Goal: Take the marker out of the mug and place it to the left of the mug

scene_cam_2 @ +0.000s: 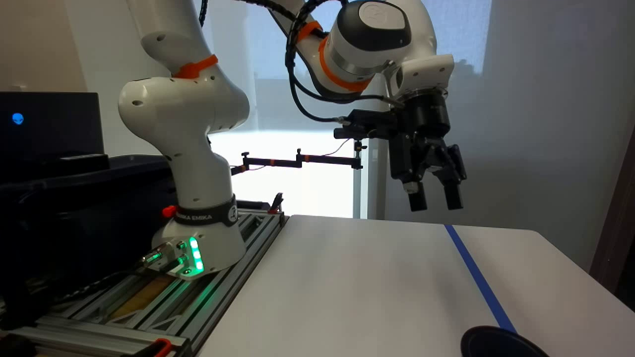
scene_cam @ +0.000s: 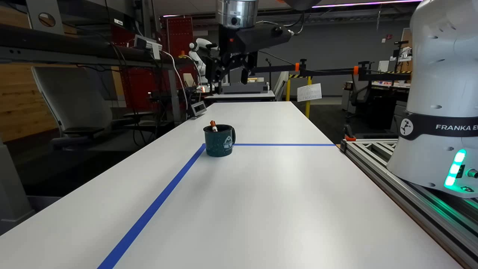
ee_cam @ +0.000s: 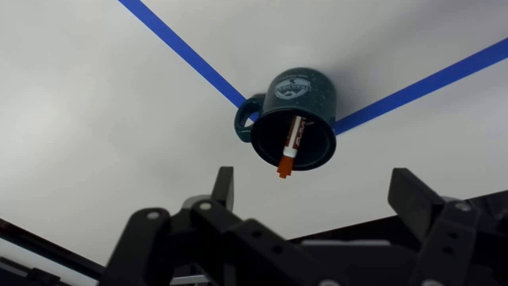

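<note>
Fingers (ee_cam: 224,186) spread wide apart take up the low edge of the wrist view, holding nothing and touching nothing. Beyond them the mug (ee_cam: 305,97) stands upright on the counter (scene_cam: 261,186), close by the corner where two strips of blue tape (ee_cam: 188,53) run together, and the marker (ee_cam: 291,145) leans inside it, its orange end poking out past the rim. Both exterior views show the fingers hanging above the counter, well clear of the mug. As far as I can judge, none of the task's steps is done: the marker remains in the mug, ungripped. Left to do, then, is everything: bring the fingers down about that orange end, close them, lift the marker free of the mug, and lay it on the counter to the mug's left. Whose left is meant I cannot tell from these views alone.
</note>
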